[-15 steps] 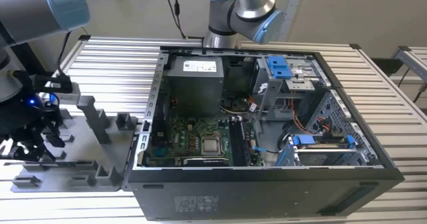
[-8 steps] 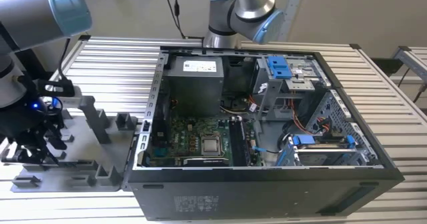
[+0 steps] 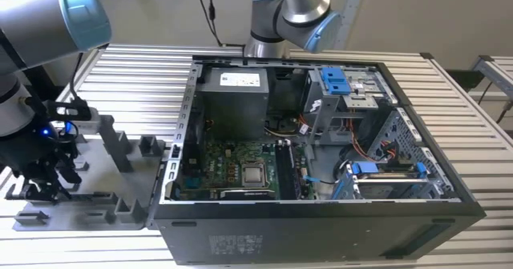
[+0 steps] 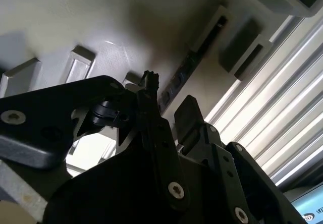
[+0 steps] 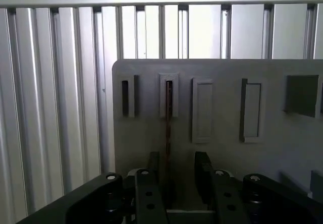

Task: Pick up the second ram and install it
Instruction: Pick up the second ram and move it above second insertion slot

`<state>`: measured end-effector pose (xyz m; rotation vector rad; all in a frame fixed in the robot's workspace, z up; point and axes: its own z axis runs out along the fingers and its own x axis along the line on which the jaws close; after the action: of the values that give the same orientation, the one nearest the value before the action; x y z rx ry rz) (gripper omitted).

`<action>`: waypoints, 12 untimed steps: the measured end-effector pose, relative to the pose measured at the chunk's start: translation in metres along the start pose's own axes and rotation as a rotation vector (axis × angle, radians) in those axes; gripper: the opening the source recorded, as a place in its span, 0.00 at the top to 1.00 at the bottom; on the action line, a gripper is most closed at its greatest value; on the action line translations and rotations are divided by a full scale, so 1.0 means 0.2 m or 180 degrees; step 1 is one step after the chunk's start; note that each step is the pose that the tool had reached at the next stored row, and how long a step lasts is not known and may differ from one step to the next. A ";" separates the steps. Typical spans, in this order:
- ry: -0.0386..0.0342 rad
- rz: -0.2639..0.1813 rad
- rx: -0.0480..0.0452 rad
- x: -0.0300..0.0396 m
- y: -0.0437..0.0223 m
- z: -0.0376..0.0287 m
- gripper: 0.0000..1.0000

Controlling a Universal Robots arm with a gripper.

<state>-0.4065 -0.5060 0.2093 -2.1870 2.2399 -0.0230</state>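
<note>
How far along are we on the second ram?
Early. The gripper is down at the grey fixture, its open fingers straddling the second ram, which stands on edge in its slot. Not gripped or lifted yet. Carrying it to the open computer case and seating it on the motherboard is all left.

A plain beige wall (image 3: 160, 11) stands at the far side, dark cables (image 3: 210, 11) hanging down it. A slatted metal table (image 3: 128, 71) spreads nearer; another table (image 3: 497, 83) stands at the exterior view's right.
</note>
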 end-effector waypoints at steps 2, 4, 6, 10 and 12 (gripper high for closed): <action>0.0000 -0.0017 -0.0001 0.004 0.003 0.010 0.58; 0.0000 -0.0029 0.0000 0.008 0.005 0.020 0.58; -0.0001 -0.0040 0.0000 0.010 0.006 0.029 0.58; 0.0000 -0.0056 0.0000 0.015 0.008 0.043 0.58; 0.0000 -0.0058 -0.0001 0.015 0.009 0.046 0.58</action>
<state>-0.4081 -0.5090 0.2000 -2.2075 2.2201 -0.0230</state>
